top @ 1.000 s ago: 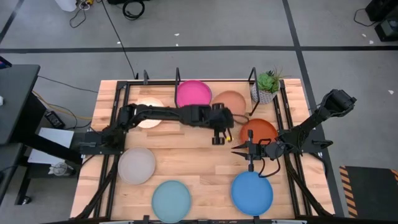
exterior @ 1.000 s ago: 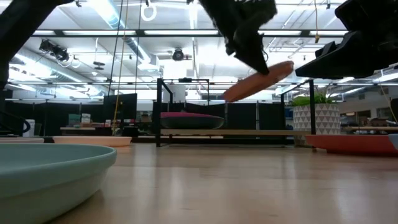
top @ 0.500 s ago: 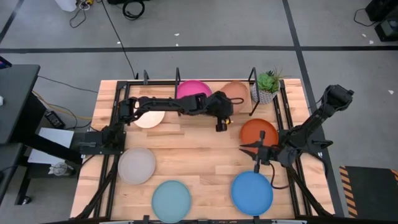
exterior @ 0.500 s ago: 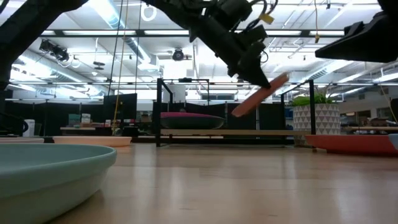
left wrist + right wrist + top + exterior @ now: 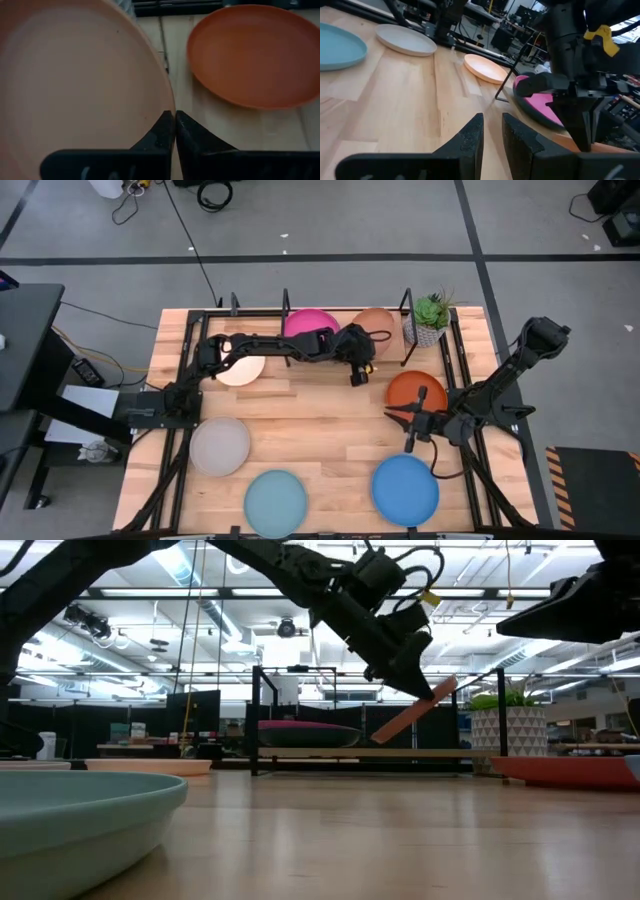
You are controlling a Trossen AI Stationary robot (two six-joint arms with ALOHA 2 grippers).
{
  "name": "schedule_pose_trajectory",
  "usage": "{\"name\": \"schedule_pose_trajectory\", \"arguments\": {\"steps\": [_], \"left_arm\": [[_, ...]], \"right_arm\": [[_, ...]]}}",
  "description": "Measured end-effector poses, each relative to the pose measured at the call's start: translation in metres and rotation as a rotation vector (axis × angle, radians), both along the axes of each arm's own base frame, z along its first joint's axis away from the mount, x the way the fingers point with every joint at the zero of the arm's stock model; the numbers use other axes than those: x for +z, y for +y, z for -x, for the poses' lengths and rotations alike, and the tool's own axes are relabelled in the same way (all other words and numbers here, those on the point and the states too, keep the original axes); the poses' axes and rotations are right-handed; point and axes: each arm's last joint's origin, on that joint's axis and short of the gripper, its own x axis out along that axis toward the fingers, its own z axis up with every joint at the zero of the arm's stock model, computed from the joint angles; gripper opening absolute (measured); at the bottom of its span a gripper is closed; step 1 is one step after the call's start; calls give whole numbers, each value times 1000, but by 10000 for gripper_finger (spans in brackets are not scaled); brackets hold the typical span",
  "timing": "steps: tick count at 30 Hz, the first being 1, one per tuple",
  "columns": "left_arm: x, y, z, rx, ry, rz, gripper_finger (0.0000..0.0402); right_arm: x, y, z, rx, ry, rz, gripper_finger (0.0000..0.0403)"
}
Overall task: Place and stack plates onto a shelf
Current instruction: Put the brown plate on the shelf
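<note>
A robotics lab: a wooden worktop (image 5: 300, 405) on a grey taped floor (image 5: 330, 240), cables (image 5: 205, 195) trailing, beneath long rows of ceiling striplights (image 5: 200, 595) and dark equipment racks (image 5: 190, 720).

Seen from above, the wooden surface (image 5: 300, 415) carries the black shelf (image 5: 345, 308) along its twelve o'clock edge, with the magenta plate (image 5: 305, 325) resting inside. The left gripper (image 5: 360, 368) reaches over from nine o'clock and holds the peach-tan plate (image 5: 378, 325) at the shelf's three o'clock half, just beside the potted plant (image 5: 430, 315). The cream plate (image 5: 240, 370) lies under the left arm. The orange plate (image 5: 413, 390) sits toward three o'clock, touching nothing. The right gripper (image 5: 398, 418) hovers between it and the bright blue plate (image 5: 405, 487). The grey plate (image 5: 219, 445) and pale teal plate (image 5: 276, 502) lie toward seven o'clock.
</note>
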Motion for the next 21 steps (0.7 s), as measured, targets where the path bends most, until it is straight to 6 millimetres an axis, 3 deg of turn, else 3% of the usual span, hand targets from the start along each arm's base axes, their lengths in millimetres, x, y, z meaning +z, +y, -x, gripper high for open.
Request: {"name": "schedule_pose_trajectory", "arguments": {"steps": [8,16,21], "left_arm": [[0,5,2,37,5,40,15],[-2,4,3,-19,49,-28,17],[-2,5,3,8,59,-63,49]], "right_arm": [[0,-6,-5,4,10,-12,75],[-1,-8,-7,13,15,-20,75],[-1,-7,-7,11,12,-28,75]]}}
